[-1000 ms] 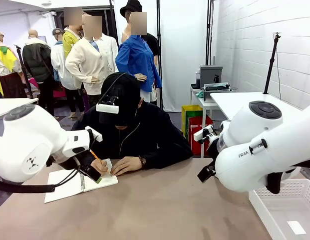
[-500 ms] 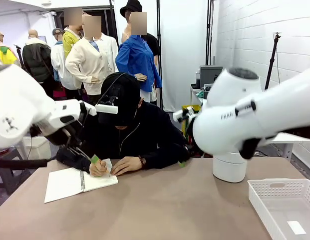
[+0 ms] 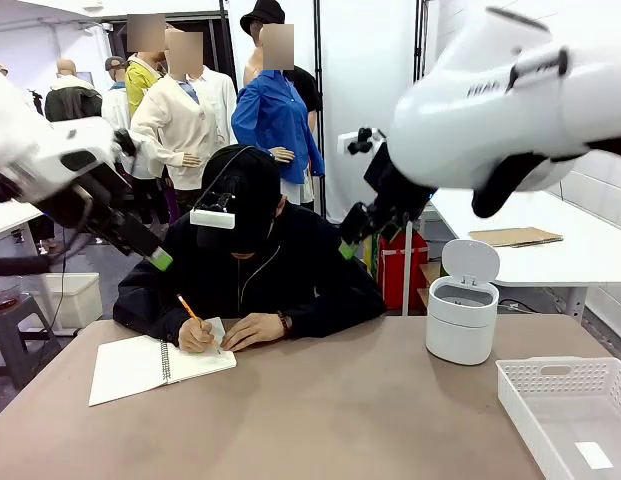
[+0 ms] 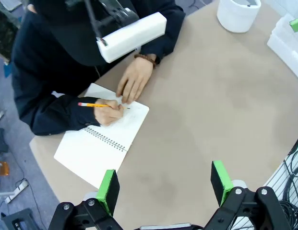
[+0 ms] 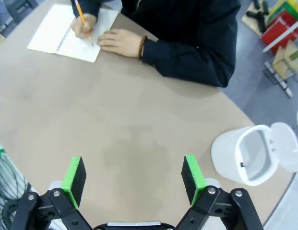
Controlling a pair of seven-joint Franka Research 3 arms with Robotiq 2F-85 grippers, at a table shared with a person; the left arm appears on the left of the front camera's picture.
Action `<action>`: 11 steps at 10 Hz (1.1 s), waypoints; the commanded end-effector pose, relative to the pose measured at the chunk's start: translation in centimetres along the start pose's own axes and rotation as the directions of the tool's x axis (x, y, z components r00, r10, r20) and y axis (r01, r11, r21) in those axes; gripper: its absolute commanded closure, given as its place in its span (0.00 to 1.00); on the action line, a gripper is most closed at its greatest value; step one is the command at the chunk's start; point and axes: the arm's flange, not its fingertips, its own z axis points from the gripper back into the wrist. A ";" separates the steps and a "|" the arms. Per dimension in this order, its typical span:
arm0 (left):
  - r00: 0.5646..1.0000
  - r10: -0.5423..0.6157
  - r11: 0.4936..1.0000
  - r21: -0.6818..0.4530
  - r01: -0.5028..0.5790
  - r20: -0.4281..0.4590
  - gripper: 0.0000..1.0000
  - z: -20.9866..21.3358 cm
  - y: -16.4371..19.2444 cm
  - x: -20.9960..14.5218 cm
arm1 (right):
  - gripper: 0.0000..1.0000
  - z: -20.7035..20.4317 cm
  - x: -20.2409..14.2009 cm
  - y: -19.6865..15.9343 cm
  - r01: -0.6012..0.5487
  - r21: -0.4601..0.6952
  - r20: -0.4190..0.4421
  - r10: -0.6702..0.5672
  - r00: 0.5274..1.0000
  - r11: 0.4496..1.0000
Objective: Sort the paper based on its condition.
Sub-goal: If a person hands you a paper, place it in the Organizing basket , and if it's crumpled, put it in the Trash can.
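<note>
Left claw: the left gripper (image 4: 164, 183) hangs high over the table (image 4: 201, 110), its jaws wide apart and nothing between the pads.
Right claw: the right gripper (image 5: 133, 175) is spread just as wide and is empty, above bare tabletop.
Paper: I cannot tell where a loose piece lies. The only sheets I see are in the notebook (image 3: 140, 366), at 9 o'clock from the table's middle, where the person's hand (image 3: 198, 335) writes with a pencil (image 3: 188, 308).
Bin: white, with its lid up (image 3: 460, 322), at 2 o'clock.
Tray: a white basket (image 3: 568, 412), at 4 o'clock.
Handling: the paper should be very light, soft and easy to tear. A crumpled piece would likely give under the pads.
Hold: probably a gentle pinch across the bulk of a wad, or a raised edge on a flat sheet.
</note>
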 end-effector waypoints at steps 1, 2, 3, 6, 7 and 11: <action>0.999 0.023 0.999 0.048 -0.024 0.028 0.00 2.6 0.1 -0.5 | 0.00 1.6 -0.3 -0.8 -0.025 0.036 0.025 0.024 0.999 0.999; 0.997 0.038 0.995 0.086 -0.043 0.065 0.00 4.7 0.2 -0.8 | 0.00 3.5 -0.5 -0.9 -0.023 0.026 0.056 0.021 0.998 0.999; 0.994 0.057 0.993 0.096 -0.065 0.089 0.00 5.8 0.6 -0.9 | 0.00 4.9 -0.5 -1.4 -0.021 0.032 0.078 0.019 0.997 0.999; 0.990 0.094 0.978 0.178 -0.112 0.107 0.00 7.6 1.4 -1.4 | 0.00 8.2 -0.6 -2.7 -0.008 0.039 0.118 0.004 0.993 0.999; 0.992 0.085 0.974 0.203 -0.102 0.091 0.00 8.0 1.2 -1.5 | 0.00 8.3 -0.7 -3.0 0.000 0.041 0.122 -0.005 0.992 0.999; 0.992 0.060 0.982 0.170 -0.078 0.107 0.00 7.9 1.8 -1.4 | 0.00 8.7 -0.6 -2.8 0.018 0.009 0.127 -0.019 0.992 1.000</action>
